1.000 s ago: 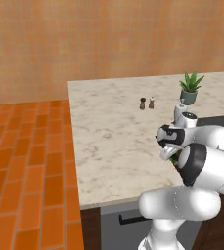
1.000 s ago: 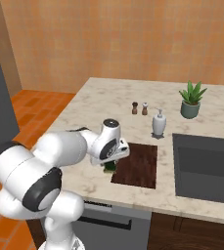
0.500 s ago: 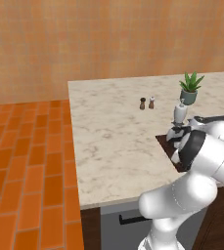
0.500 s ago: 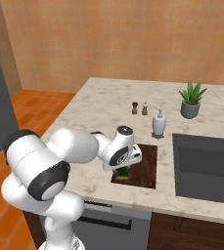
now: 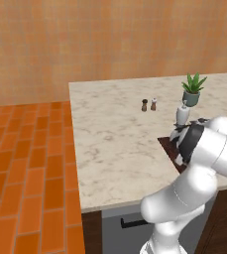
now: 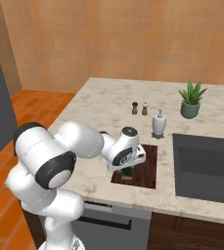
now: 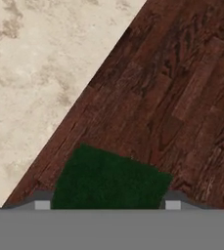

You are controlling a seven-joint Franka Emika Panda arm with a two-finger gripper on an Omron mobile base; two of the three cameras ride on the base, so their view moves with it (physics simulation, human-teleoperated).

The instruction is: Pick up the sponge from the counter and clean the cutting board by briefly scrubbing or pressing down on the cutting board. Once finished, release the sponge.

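Dark green on its top, the sponge [image 7: 108, 178] sits between the two finger tips of the gripper [image 7: 104, 205], one tip at each of its sides, so the hand is closed on it and is not wide open. In the hand view the sponge lies over the cutting board [image 7: 177, 97], close to the board's edge where the brown wood meets the counter [image 7: 40, 73]. In the right base view the gripper [image 6: 127, 169] points down at the near part of the cutting board [image 6: 145, 168], and the sponge [image 6: 127, 173] shows as a small green block under it. Behind the board stand a soap bottle [image 6: 158, 123], two small shakers [image 6: 139, 108] and a potted plant [image 6: 191, 99]; the sink [image 6: 206, 168] is just beside the board.
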